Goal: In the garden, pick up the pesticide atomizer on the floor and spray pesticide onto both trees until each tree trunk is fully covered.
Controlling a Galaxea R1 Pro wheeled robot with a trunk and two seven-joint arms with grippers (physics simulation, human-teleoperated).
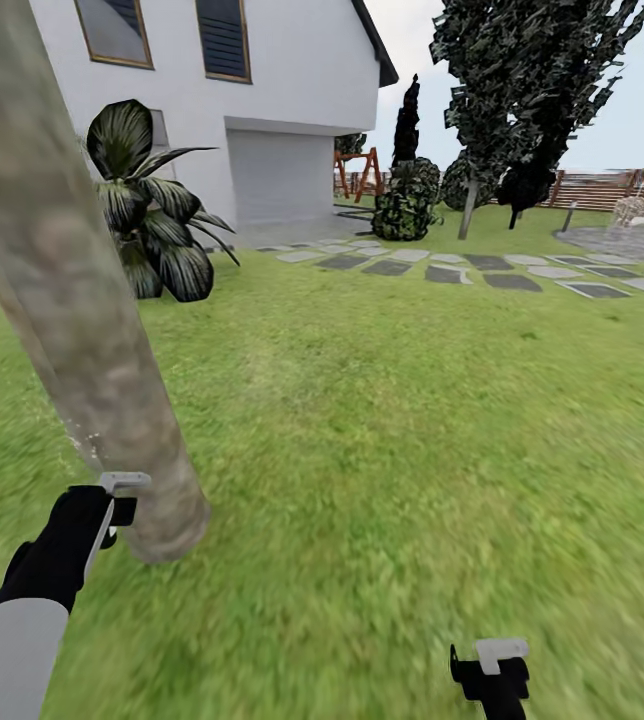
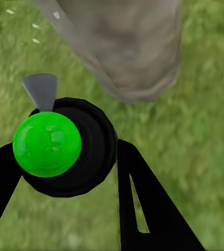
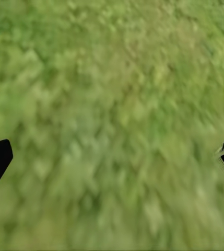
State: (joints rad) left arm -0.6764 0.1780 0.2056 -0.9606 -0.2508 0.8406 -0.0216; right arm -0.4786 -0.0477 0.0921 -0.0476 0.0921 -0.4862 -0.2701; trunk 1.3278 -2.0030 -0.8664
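A thick mottled beige-grey tree trunk (image 1: 72, 300) rises from the grass floor (image 1: 382, 450) at the left; its crown is above the head view. My left gripper (image 1: 117, 500) sits right beside the trunk's base, shut on the pesticide atomizer (image 2: 65, 151). In the left wrist view the atomizer is a round black body with a bright green cap and a grey nozzle. That nozzle points at the trunk (image 2: 127, 47), close ahead. My right gripper (image 1: 497, 665) hangs low over bare grass at the lower right, its jaws wide apart (image 3: 112, 162) with nothing between them.
A white house (image 1: 292, 90) with a garage door stands behind. A spiky dark palm-like plant (image 1: 152, 210) grows just past the trunk. Grey stepping stones (image 1: 442, 268), dark narrow trees (image 1: 522, 90), a brown slat fence (image 1: 612, 190) and a paved patch (image 1: 632, 240) lie at the far right.
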